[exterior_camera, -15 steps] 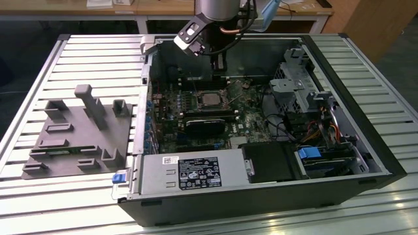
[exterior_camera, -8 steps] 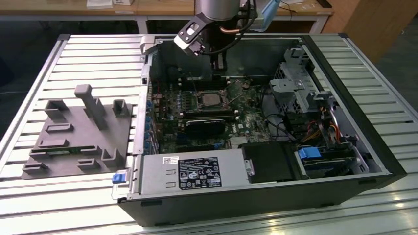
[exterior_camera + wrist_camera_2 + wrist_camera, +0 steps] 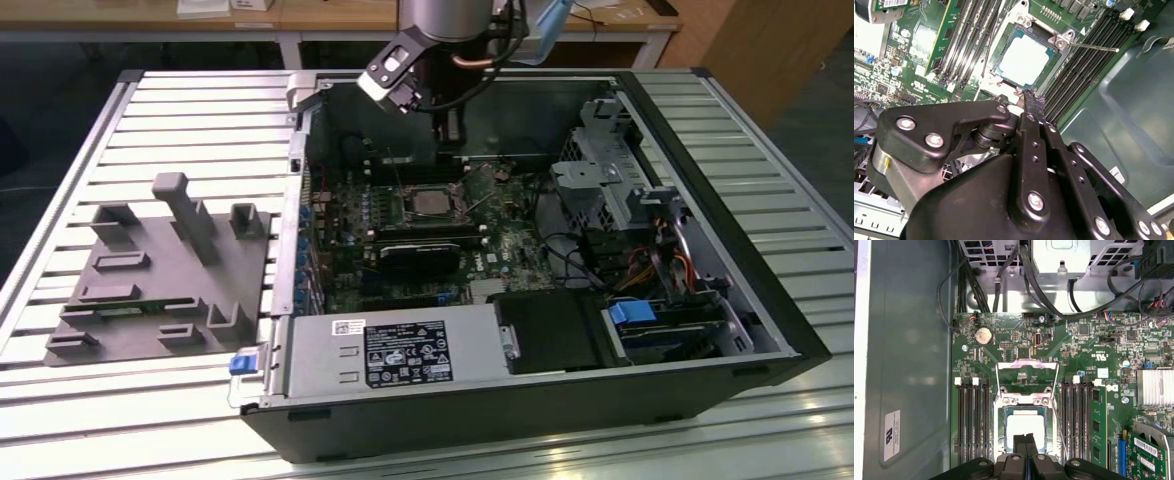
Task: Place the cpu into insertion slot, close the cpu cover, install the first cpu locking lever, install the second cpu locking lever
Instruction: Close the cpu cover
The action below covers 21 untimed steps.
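End effector: the two black fingers are pressed together with nothing between them. In the first wrist view their joined tip shows over the part of the insertion slot farthest from the cover hinge; in the second it shows by the hinge-side edge. It is well above the board, touching nothing. Fingers brought together this way form one narrow tip, which probably suits pressing or nudging a small part rather than gripping it.

The small flat square cpu with a dull silver metal top lies flat inside the dark-framed square insertion slot. It appears level, so the placing step looks complete.

The thin silvery hinged cpu cover with a square window is swung back from the slot. Green board shows through its window, and the chip is left exposed, so the cover is not yet closed.

A thin metal locking lever rod juts out sideways from its bracket at one corner of the slot and crosses the memory slots. It looks unlatched, which is what lets the cover stand open.

The green motherboard sits in a black open computer case. The case lies on its side on the slatted metal desk, so the board faces upward and the arm can reach straight down.
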Motion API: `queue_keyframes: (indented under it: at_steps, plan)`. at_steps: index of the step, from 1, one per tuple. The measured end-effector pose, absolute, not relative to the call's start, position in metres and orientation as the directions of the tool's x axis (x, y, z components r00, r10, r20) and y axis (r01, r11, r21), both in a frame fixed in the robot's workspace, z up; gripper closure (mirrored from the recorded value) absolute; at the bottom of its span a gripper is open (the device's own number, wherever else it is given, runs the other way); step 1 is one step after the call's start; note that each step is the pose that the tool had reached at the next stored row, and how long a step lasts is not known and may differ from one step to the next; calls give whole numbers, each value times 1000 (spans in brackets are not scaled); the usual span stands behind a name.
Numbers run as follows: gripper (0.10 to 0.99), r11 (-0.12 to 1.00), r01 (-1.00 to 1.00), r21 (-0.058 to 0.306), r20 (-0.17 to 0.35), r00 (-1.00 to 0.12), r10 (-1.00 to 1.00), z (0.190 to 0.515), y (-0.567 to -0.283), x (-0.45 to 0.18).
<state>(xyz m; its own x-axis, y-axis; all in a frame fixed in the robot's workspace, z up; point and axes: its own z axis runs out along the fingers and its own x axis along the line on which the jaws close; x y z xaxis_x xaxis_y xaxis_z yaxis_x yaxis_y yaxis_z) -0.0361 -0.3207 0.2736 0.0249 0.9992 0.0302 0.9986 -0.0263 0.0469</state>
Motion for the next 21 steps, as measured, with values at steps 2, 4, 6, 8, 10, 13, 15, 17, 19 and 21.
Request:
queue_keyframes:
  at_steps: [2,4,6,8,10,13,15,17,19,21]
  plan:
    - [984,-26,999,47,30,25,999,274,-321,-34]
    - [984,-26,999,47,30,25,999,274,-321,-32]
    - [984,-26,999,47,30,25,999,274,-321,-30]
    - [984,-26,999,47,30,25,999,274,-321,-29]
    - [984,-26,999,47,30,25,999,274,-321,-26]
    - [984,-26,999,47,30,25,999,274,-321,-22]
    - [984,-26,999,47,30,25,999,274,-321,-19]
    - [984,-26,999,47,30,25,999,274,-321,-16]
    - [984,-26,999,47,30,25,999,274,-321,-13]
    - [984,-26,999,47,30,25,999,274,-321,-10]
